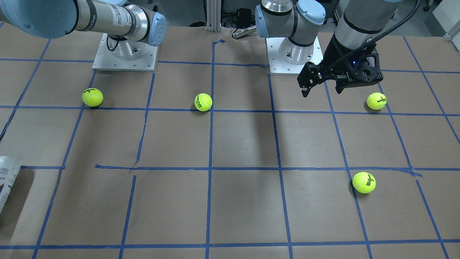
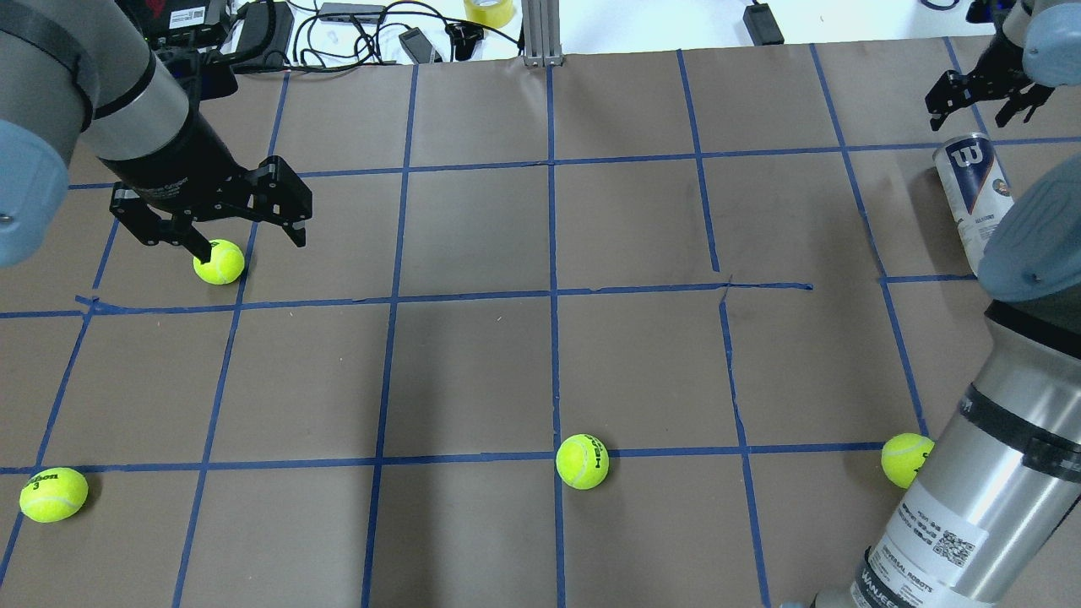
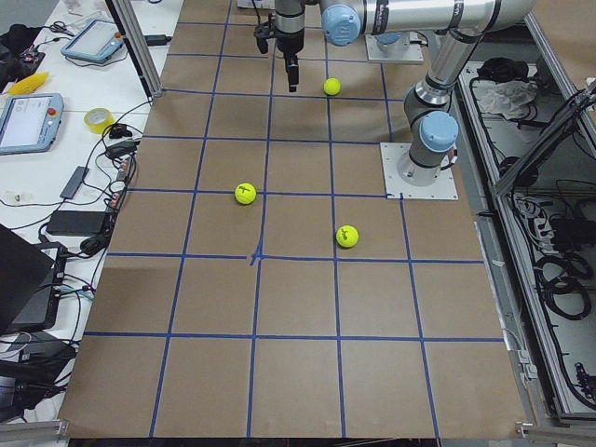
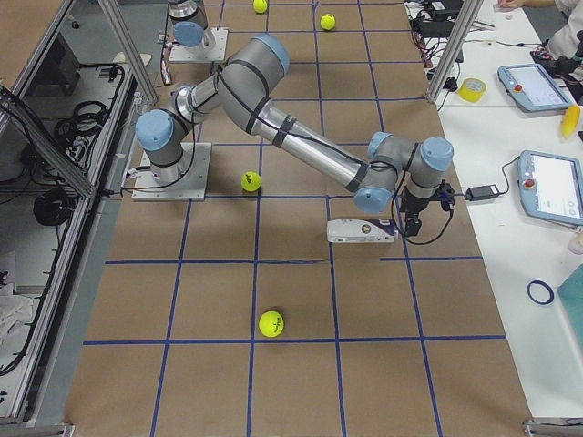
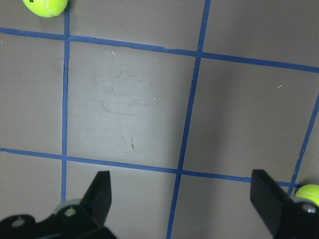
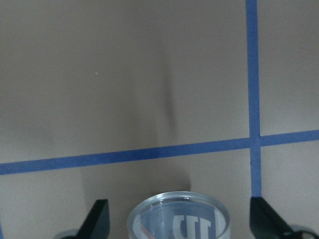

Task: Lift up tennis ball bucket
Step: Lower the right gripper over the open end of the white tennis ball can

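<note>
The tennis ball bucket (image 2: 971, 198) is a clear can with a white label, lying on its side at the table's far right. It also shows at the front-facing view's left edge (image 1: 7, 180) and in the exterior right view (image 4: 362, 231). My right gripper (image 2: 984, 97) is open and hovers just past the can's far end. In the right wrist view the can's round end (image 6: 178, 216) sits between the spread fingers (image 6: 97, 221), untouched. My left gripper (image 2: 211, 232) is open and empty, above the table, to one side of a tennis ball (image 2: 219, 261).
Other tennis balls lie at the near left (image 2: 52, 494), near middle (image 2: 582, 461) and near right (image 2: 906, 460) beside my right arm's forearm (image 2: 971, 498). Cables and boxes line the far table edge (image 2: 355, 34).
</note>
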Controlling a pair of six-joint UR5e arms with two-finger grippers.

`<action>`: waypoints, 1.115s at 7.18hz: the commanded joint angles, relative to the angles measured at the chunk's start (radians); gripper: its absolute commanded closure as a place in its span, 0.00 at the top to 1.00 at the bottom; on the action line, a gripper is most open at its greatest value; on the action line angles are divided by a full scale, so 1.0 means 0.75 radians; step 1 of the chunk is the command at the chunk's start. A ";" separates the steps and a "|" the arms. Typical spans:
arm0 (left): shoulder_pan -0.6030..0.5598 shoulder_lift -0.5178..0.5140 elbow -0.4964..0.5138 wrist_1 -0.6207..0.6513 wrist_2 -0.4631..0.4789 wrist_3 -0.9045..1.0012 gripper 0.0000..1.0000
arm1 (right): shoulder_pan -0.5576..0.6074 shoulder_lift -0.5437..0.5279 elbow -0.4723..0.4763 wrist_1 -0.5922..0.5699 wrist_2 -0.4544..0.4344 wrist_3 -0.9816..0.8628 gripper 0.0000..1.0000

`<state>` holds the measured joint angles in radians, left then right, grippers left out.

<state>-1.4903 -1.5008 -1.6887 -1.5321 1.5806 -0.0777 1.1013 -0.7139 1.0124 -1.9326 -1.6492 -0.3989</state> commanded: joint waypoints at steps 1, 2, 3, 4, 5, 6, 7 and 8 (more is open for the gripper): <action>0.007 -0.009 0.004 0.006 -0.007 -0.007 1.00 | -0.008 0.023 0.020 0.004 0.000 -0.018 1.00; 0.009 -0.005 0.002 0.002 -0.009 -0.019 1.00 | -0.008 0.025 0.023 -0.004 -0.002 -0.018 1.00; 0.009 -0.009 0.002 0.004 -0.007 -0.019 1.00 | -0.008 0.027 0.031 0.020 -0.002 -0.018 1.00; 0.009 -0.009 0.002 0.004 -0.005 -0.015 1.00 | -0.008 0.034 0.035 0.022 -0.002 -0.049 1.00; 0.009 -0.011 0.002 0.004 -0.007 -0.019 1.00 | -0.014 0.038 0.053 0.024 -0.004 -0.065 1.00; 0.009 -0.011 0.002 0.004 -0.007 -0.017 1.00 | -0.020 0.028 0.086 -0.008 -0.010 -0.063 1.00; 0.009 -0.011 0.002 0.002 -0.005 -0.013 1.00 | -0.020 0.029 0.094 -0.061 -0.032 -0.065 1.00; 0.009 -0.009 0.000 0.000 -0.005 -0.013 1.00 | -0.020 0.031 0.096 -0.094 -0.035 -0.067 0.84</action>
<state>-1.4833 -1.5091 -1.6878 -1.5307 1.5764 -0.0886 1.0870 -0.6910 1.0773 -1.9677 -1.6675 -0.4470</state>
